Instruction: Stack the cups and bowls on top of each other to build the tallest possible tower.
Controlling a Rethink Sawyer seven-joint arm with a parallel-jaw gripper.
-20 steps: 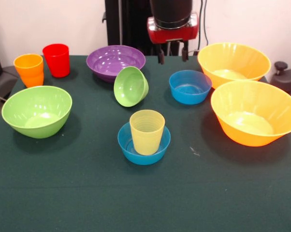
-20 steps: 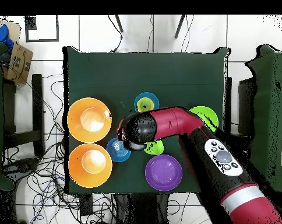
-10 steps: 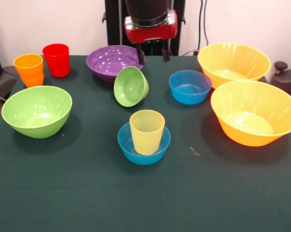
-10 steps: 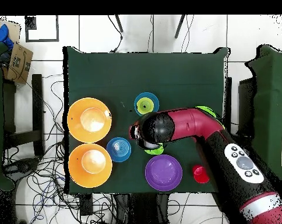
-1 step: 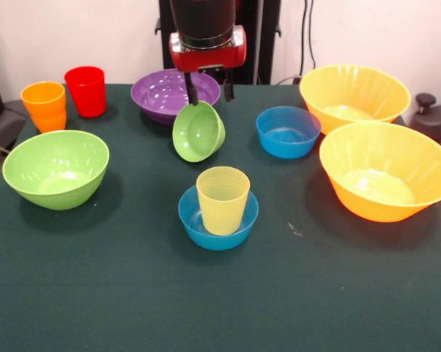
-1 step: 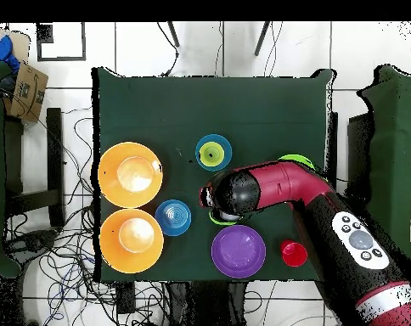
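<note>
In the front view, the red and black gripper [image 5: 208, 87] is hanging with its two dark fingers spread and holding nothing, directly above the tipped small green glossy plastic bowl [image 5: 198, 131]; below-front of it, the pale yellow translucent tumbler [image 5: 222, 199] is standing in a small blue bowl [image 5: 246, 220], and another small blue bowl [image 5: 288, 132] is sitting to its right.

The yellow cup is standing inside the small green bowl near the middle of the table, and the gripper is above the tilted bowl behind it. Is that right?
Not quite. In the front view the yellow cup stands inside a small blue bowl, not a green one. The small green bowl is the tilted one behind it, with the gripper above it, as you say.
</note>
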